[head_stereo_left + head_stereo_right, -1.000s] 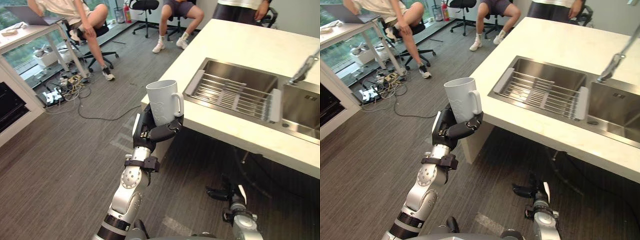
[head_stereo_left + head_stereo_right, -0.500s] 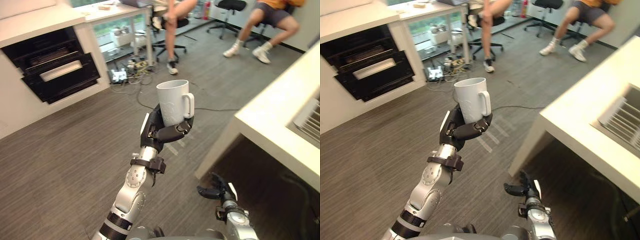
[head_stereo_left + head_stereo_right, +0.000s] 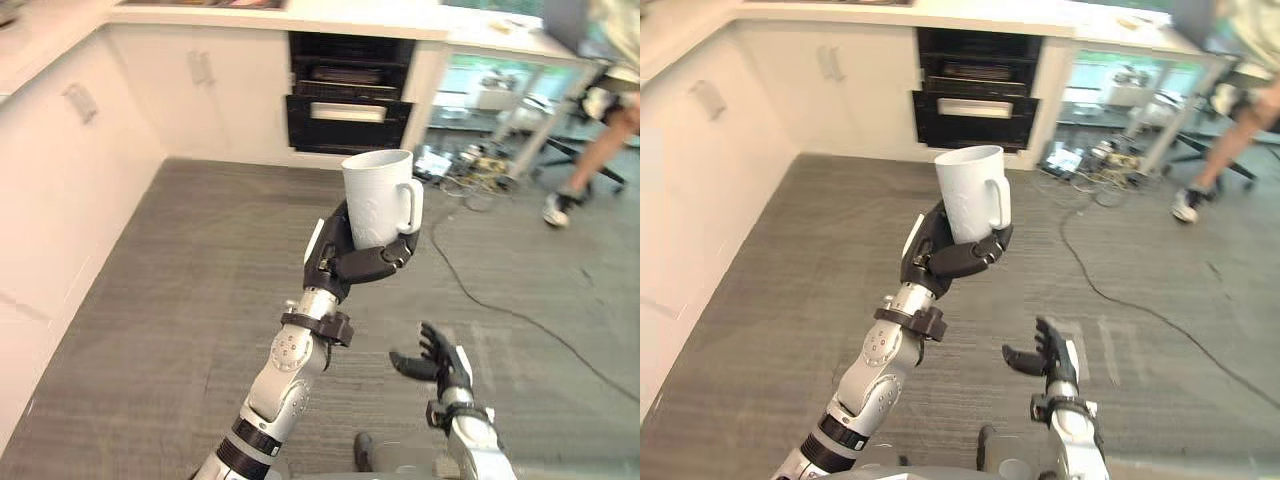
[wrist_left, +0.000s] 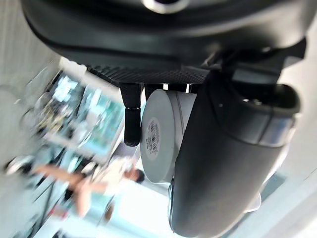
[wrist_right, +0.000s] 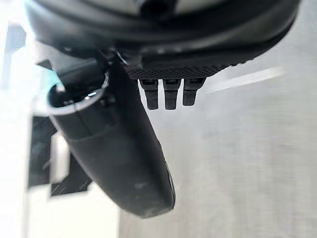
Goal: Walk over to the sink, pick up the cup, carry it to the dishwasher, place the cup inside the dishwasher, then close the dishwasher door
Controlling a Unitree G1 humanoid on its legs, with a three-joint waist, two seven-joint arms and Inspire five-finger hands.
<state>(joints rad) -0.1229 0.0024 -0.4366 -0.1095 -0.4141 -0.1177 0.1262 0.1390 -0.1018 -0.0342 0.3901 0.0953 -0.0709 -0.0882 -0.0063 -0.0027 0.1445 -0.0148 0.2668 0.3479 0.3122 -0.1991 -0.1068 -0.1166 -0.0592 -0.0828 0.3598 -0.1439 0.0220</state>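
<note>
A white cup (image 3: 376, 196) with a handle stands upright in my left hand (image 3: 345, 262), held out at chest height over the grey floor. The fingers and thumb curl round its lower body. In the left wrist view the cup's base (image 4: 156, 136) shows pressed against the palm behind the thumb. The dishwasher (image 3: 348, 104) is a dark opening with pulled-out racks in the white cabinets at the far side of the room. My right hand (image 3: 432, 360) hangs low near my body, fingers relaxed and apart, holding nothing.
White cabinets (image 3: 70, 140) run along the left and far wall under a pale countertop. Cables and a power strip (image 3: 470, 165) lie on the floor right of the dishwasher. A person's leg and shoe (image 3: 558, 205) show at the far right beside desk legs.
The camera has swung left: the sink counter has left the view and the cabinets with the dishwasher now lie straight ahead. The cup stays upright in my left hand.
</note>
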